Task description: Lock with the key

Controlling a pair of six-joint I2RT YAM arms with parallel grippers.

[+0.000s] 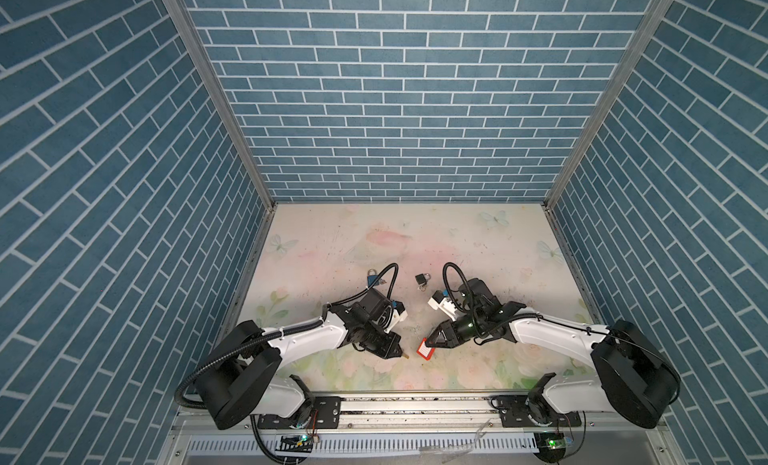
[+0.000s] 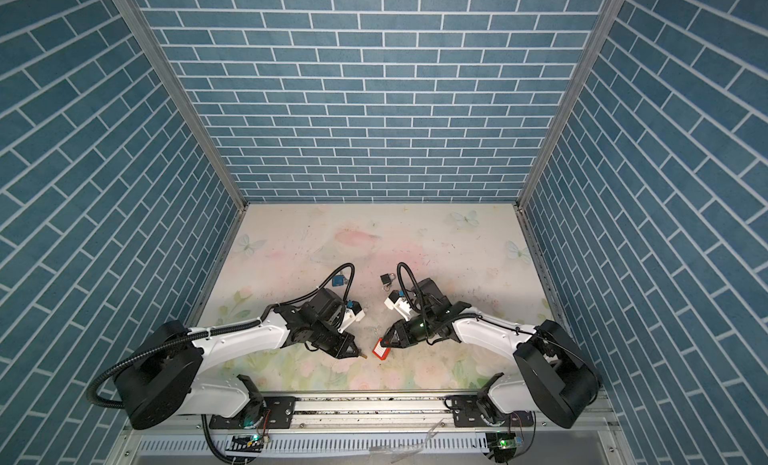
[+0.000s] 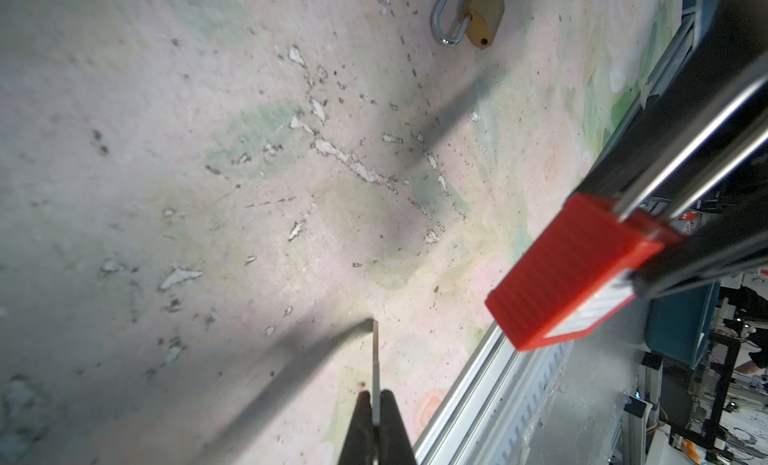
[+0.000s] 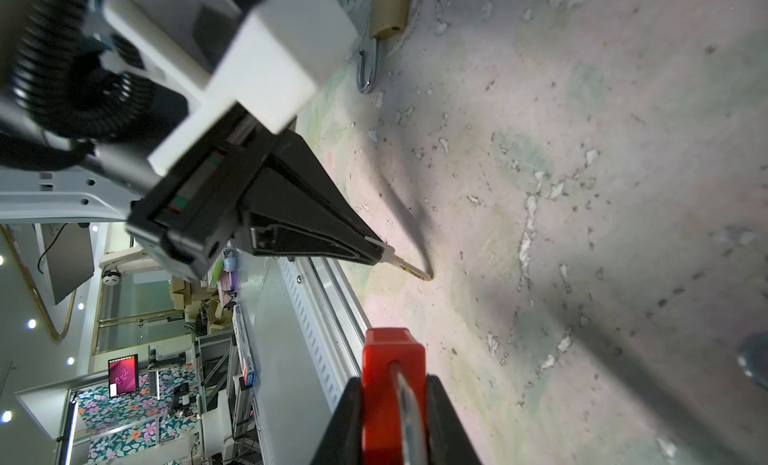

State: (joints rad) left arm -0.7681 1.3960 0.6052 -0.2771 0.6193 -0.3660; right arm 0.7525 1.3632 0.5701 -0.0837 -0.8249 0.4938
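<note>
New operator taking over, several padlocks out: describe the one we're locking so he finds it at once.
Near the floral table front edge, between the two arms, look at the right gripper. The red padlock clamped in it is the only red one, white-labelled; the blue padlock and black padlock lie loose farther back.

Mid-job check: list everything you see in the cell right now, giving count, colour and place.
key: one, brass-coloured, pinched in the left claw
red padlock: one, red with a white label, in the right claw, facing the key but apart from it
brass padlock: one, brass, shackle open, lying on the table; seen only in the wrist views
black padlock: one, black, mid-table beyond the claws
blue padlock: one, blue, left of the black padlock
table: one, pale floral, worn
walls: three, blue brick, around the table
left claw: one, black, shut on the key
right claw: one, black, shut on the red padlock
</note>
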